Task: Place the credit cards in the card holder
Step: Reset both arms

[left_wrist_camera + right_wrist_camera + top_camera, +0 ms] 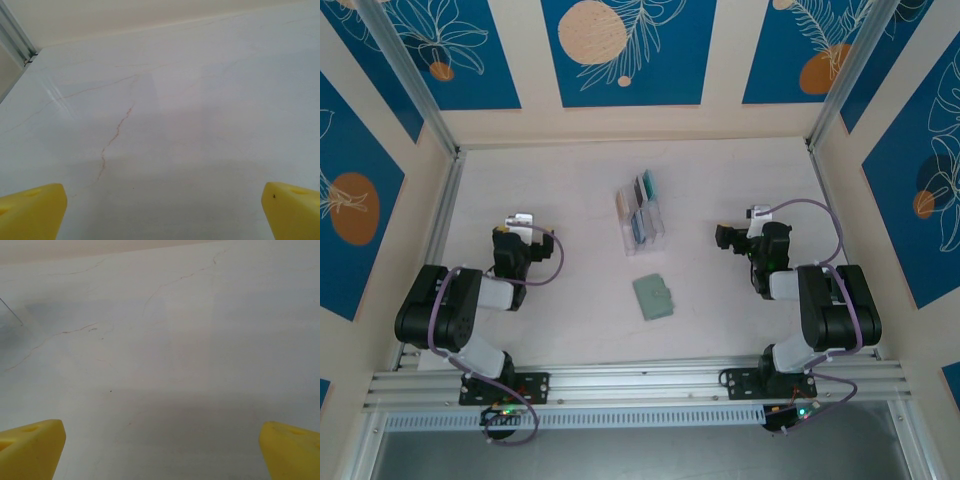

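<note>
At mid-table, the credit cards point(646, 194) stand racked in a clear rack point(627, 218) near the card holder point(653, 296), likely for easy reach by the left gripper point(160, 212) and right gripper point(160, 452), both wide-jawed and empty.

Bright, even overhead light is washing the counter point(570, 210); shadows are falling soft. Wrist views are coming out pale and low-contrast. Glare is streaking the left one's far left. Yellow fingers point(30, 212) are reading slightly soft, near corners.
</note>
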`<state>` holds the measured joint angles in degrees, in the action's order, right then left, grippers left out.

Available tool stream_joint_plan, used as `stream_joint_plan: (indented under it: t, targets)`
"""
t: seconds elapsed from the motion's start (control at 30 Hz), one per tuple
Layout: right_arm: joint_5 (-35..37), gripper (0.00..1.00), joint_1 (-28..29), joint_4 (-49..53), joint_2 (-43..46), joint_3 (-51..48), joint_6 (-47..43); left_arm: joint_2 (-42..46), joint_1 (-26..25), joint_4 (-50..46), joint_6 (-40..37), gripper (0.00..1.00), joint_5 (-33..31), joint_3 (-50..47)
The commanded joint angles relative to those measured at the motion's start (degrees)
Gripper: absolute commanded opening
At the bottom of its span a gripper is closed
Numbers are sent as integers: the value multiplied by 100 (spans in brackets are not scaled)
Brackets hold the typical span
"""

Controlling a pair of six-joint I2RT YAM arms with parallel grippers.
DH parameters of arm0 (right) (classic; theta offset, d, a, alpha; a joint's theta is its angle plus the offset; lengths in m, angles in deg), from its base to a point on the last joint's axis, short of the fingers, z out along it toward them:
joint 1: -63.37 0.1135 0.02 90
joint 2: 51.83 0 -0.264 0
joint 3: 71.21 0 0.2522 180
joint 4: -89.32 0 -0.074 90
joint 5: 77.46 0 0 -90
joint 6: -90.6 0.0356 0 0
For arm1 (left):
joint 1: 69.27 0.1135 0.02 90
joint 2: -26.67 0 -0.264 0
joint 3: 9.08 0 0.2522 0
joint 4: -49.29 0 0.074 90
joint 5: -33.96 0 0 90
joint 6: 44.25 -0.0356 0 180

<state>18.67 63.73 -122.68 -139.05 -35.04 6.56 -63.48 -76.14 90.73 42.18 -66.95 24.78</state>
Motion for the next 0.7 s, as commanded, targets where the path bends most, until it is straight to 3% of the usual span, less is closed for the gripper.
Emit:
stream_joint_plan:
  t: [0.0,0.53,0.67]
  targets:
    - [-86,99,-22,-43,1,137,-24,78,-5,93,-65,100,99,4]
    - [-86,99,-24,-43,3,132,-24,68,-2,109,-65,100,103,3]
    - [-85,99,-21,-45,3,137,-24,66,-6,661,29,100,-151,-269]
